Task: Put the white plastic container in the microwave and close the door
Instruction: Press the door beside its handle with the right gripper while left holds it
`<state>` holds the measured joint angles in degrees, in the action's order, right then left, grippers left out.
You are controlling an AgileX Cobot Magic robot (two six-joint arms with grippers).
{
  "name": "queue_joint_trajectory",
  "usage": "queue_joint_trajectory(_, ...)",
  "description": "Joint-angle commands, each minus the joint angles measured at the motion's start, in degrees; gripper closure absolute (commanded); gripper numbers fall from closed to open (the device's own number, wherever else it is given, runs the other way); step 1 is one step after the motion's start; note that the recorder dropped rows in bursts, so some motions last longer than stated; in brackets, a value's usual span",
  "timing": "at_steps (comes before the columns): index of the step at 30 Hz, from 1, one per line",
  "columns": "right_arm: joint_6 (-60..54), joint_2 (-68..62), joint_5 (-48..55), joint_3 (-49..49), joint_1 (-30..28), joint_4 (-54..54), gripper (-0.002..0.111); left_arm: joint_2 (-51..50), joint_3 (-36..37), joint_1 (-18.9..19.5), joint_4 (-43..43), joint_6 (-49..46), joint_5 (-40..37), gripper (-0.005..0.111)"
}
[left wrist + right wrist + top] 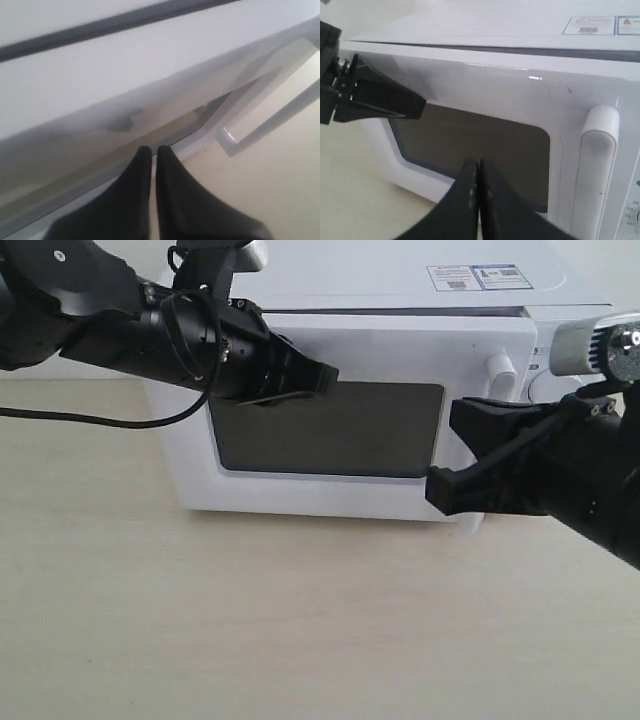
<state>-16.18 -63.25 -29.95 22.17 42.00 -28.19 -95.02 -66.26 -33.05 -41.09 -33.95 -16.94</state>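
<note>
**White plastic container out of sight; door (390, 350) looks shut**

White plastic container: it shows in none of the views. It is not on the bare table (250, 620) in front of the microwave (400, 280). The dark window (330, 430) filling the middle of the exterior view lets nothing through. It is probably inside, but the pictures do not prove it.

The door lies flat across the front of the microwave, with only a thin dark seam along its top edge. Whether the latch has caught cannot be told.

The left gripper (154, 150) reaches in from the upper left of the exterior view, fingers pressed together and holding nothing. Its tips are near the middle of the window's top edge, at or just off the door face. The right gripper (478, 167) comes in from the right edge, also pressed together and empty, low in front of the door and near the white bar handle (597, 165).

By this reading the loading is done and the door is swung to. What may be left is a last firm push to seat the door, then drawing both arms clear.
</note>
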Motion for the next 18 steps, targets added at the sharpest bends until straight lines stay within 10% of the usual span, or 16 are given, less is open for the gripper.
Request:
queue_joint_trajectory(1, 1.2, -0.3, -6.0, 0.3, -0.2, 1.4, 0.109, 0.5, -0.4, -0.2, 0.2, -1.0, -3.5, 0.102)
queue_joint_trajectory(18, 0.3, -13.3, -16.1, 3.8, 0.4, -0.2, 0.109, 0.5, -0.4, -0.2, 3.2, -1.7, -1.9, 0.102)
